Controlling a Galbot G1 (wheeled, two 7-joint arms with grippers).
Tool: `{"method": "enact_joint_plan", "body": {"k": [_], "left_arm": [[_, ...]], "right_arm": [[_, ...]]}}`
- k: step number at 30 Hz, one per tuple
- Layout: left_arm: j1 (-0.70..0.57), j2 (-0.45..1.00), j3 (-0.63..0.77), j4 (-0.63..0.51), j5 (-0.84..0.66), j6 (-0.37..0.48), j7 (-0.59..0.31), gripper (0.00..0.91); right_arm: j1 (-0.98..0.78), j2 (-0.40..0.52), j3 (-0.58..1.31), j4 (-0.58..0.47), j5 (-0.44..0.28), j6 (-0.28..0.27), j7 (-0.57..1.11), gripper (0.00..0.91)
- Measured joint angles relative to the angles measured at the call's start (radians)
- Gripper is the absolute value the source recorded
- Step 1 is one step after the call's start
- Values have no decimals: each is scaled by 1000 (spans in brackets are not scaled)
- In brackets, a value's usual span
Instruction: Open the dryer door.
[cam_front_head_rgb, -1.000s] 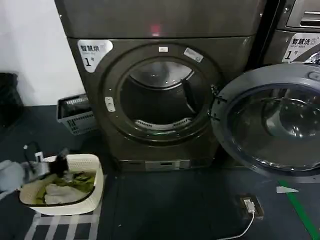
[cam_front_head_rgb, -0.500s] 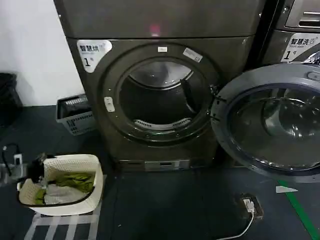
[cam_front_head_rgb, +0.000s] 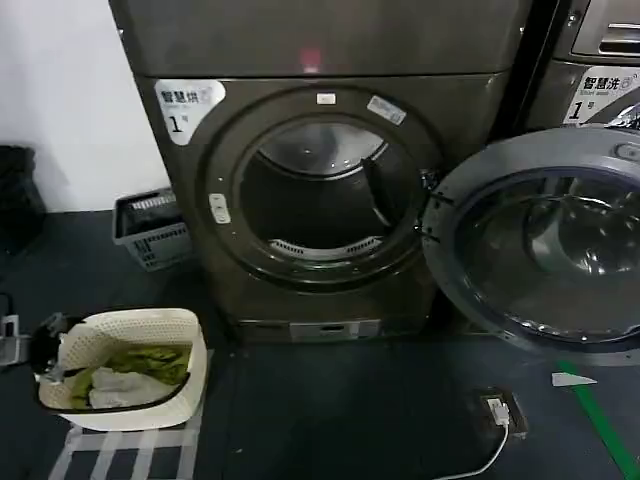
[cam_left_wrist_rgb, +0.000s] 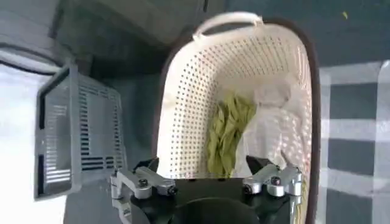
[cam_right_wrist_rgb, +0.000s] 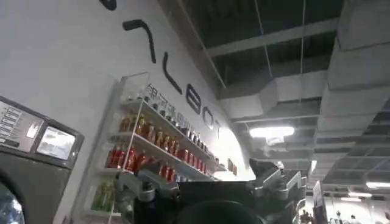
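Door (cam_front_head_rgb: 545, 240) hangs swung wide open, right of the dryer (cam_front_head_rgb: 320, 190) drum, grey inner face showing. My left claw (cam_left_wrist_rgb: 207, 173) hovers released above the basket (cam_left_wrist_rgb: 241, 73) of laundry; my right claw (cam_right_wrist_rgb: 210, 182) points ceilingward, fingers spread.

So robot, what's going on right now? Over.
Left pincer open, empty, over the laundry basket. Right pincer open, empty, pointing up. Dryer door wide open, swung to the right. Nothing blocking the drum opening.
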Motion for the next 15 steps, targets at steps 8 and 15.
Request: {"method": "enact_joint_plan", "body": {"k": [8, 15], "left_arm": [[2, -5, -26, 40, 10, -17, 4, 907], [7, -6, -27, 38, -1, -26, 5, 907]], "right_arm": [[-3, 1, 3, 2, 0, 1, -2, 907], [-3, 8, 1, 12, 0, 2, -3, 907]]}}
